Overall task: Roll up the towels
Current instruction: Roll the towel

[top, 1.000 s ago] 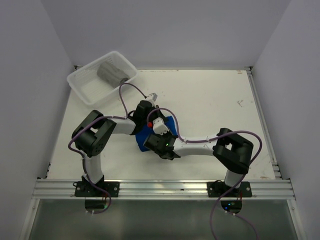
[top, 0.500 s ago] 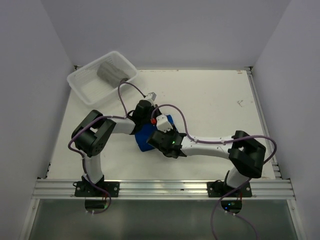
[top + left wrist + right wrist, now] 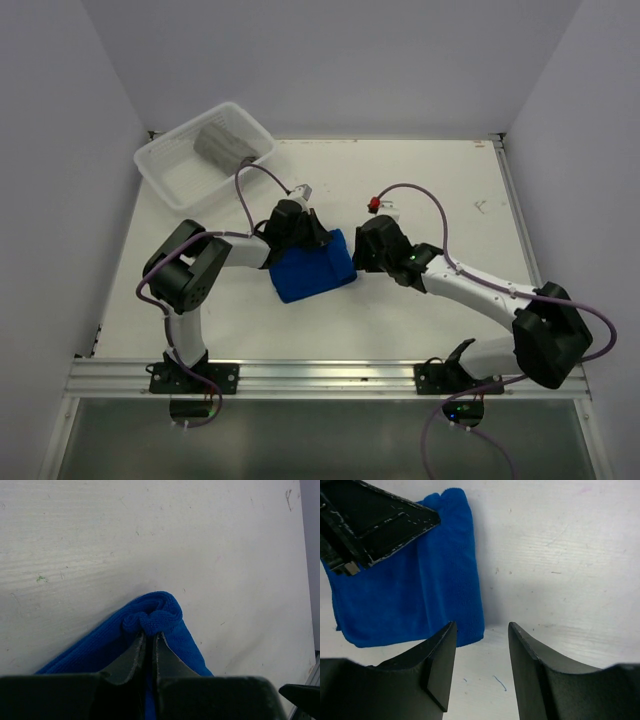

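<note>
The blue towel (image 3: 312, 270) lies folded on the table between the two arms. My left gripper (image 3: 320, 238) is shut on its far edge; in the left wrist view the jaws (image 3: 149, 636) pinch a bunched fold of the blue towel (image 3: 156, 617). My right gripper (image 3: 360, 250) hovers just right of the towel, open and empty. Its wrist view shows the gripper (image 3: 481, 626) over bare table beside the blue towel's (image 3: 410, 595) near corner. The grey towel (image 3: 222, 145) sits rolled in the white basket (image 3: 160, 165).
The basket stands at the table's far left corner. The left gripper's black fingers (image 3: 375, 525) show at the top left of the right wrist view, over the towel. A purple cable (image 3: 420, 190) loops above the right wrist. White walls close in the table.
My right gripper has opened, let go of the blue towel and drawn back to the right, its elbow swinging toward the right edge. The left gripper has kept its grip and place.
</note>
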